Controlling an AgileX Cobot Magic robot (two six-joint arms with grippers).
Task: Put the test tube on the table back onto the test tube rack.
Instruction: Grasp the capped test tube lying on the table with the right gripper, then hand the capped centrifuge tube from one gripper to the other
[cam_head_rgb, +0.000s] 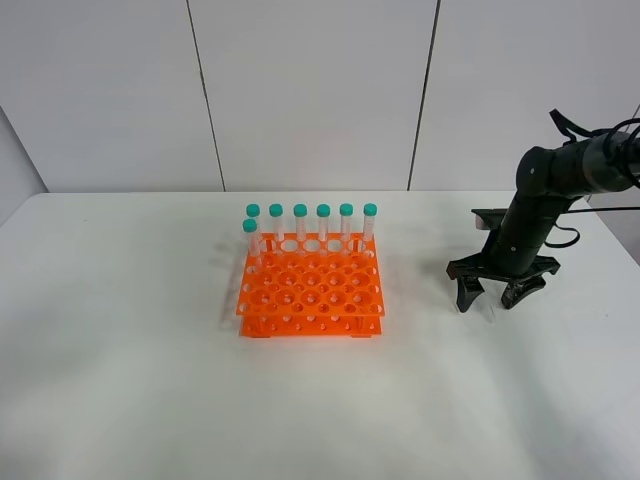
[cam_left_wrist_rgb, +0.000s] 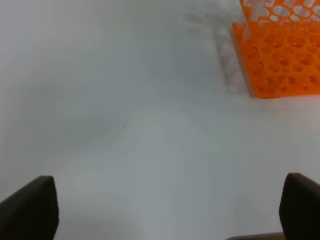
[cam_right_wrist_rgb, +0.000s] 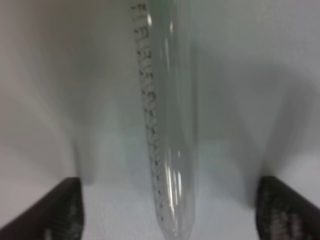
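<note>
The test tube (cam_right_wrist_rgb: 167, 125) lies on the white table (cam_head_rgb: 150, 350); it is clear with printed graduation marks, its tapered tip lies between my right gripper's fingers, and its cap is out of view. My right gripper (cam_head_rgb: 492, 297) is open, low over the table and straddling the tube, with fingertips (cam_right_wrist_rgb: 65, 210) on either side and apart from it. In the exterior view the tube is barely visible under the gripper. The orange test tube rack (cam_head_rgb: 310, 290) stands mid-table, left of the right gripper. My left gripper (cam_left_wrist_rgb: 170, 210) is open and empty above bare table.
Several teal-capped tubes (cam_head_rgb: 312, 225) stand upright along the rack's back row, one more in the second row at the left (cam_head_rgb: 250, 240). The rack's corner (cam_left_wrist_rgb: 280, 55) shows in the left wrist view. The left arm is out of the exterior view.
</note>
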